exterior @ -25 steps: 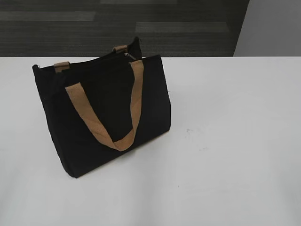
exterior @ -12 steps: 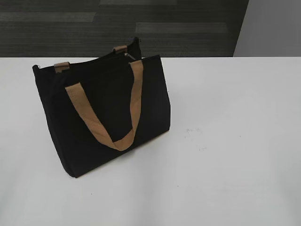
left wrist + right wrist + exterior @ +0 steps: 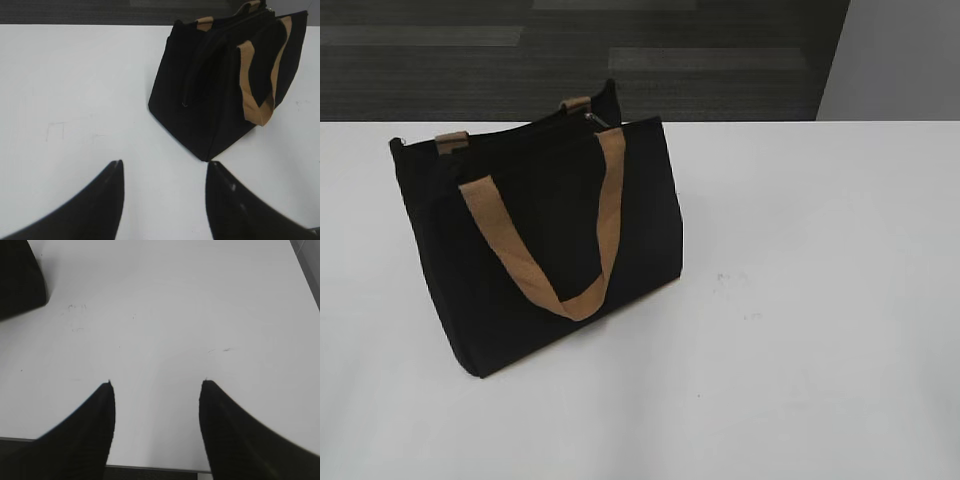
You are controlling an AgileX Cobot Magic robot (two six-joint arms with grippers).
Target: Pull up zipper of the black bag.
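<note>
The black bag (image 3: 550,240) stands upright on the white table, left of centre in the exterior view, with a tan strap handle (image 3: 570,290) hanging down its front. The small silvery zipper pull (image 3: 592,118) shows at the right end of the top seam. No gripper shows in the exterior view. In the left wrist view the bag (image 3: 225,90) stands ahead and to the right of my open, empty left gripper (image 3: 165,162). My right gripper (image 3: 156,382) is open and empty over bare table, with a corner of the bag (image 3: 20,280) at the far upper left.
The white table (image 3: 820,300) spreads to the right of the bag. Dark carpet (image 3: 570,60) lies beyond the table's far edge. The table's near edge (image 3: 155,469) runs just under the right gripper.
</note>
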